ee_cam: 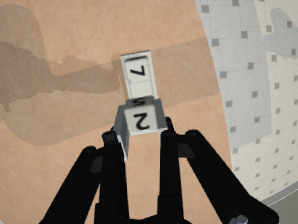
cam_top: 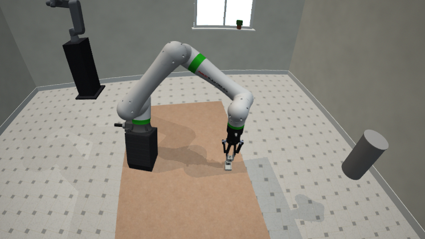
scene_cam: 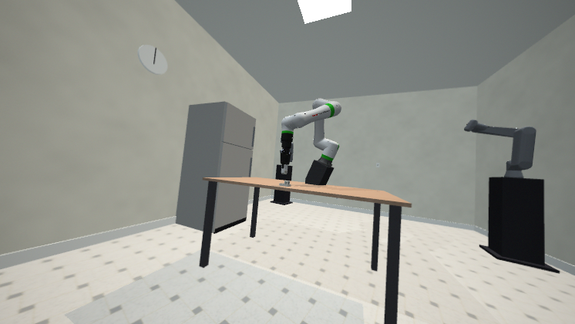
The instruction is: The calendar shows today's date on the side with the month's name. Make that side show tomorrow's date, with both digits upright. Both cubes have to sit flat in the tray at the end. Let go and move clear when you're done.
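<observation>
My gripper (cam_top: 231,154) (scene_cam: 284,165) (ee_cam: 141,112) is shut on a pale cube (cam_top: 229,158) (scene_cam: 284,170) (ee_cam: 141,121). In the wrist view this cube shows a 2 on the face toward the camera and a foreshortened 5 on the face beyond. The exterior view shows it held above the table with a gap beneath. The small calendar tray (cam_top: 228,168) (scene_cam: 282,185) lies just beyond the held cube in the wrist view. The other cube (scene_cam: 287,182) is in it, and a sideways 7 shows there in the wrist view. The month's name is not readable.
The tray rests on the brown table (cam_top: 190,205) (scene_cam: 345,191) (ee_cam: 65,170), near the table edge where the tiled floor shows. The arm's black pedestal (cam_top: 139,151) stands to the left in the top view.
</observation>
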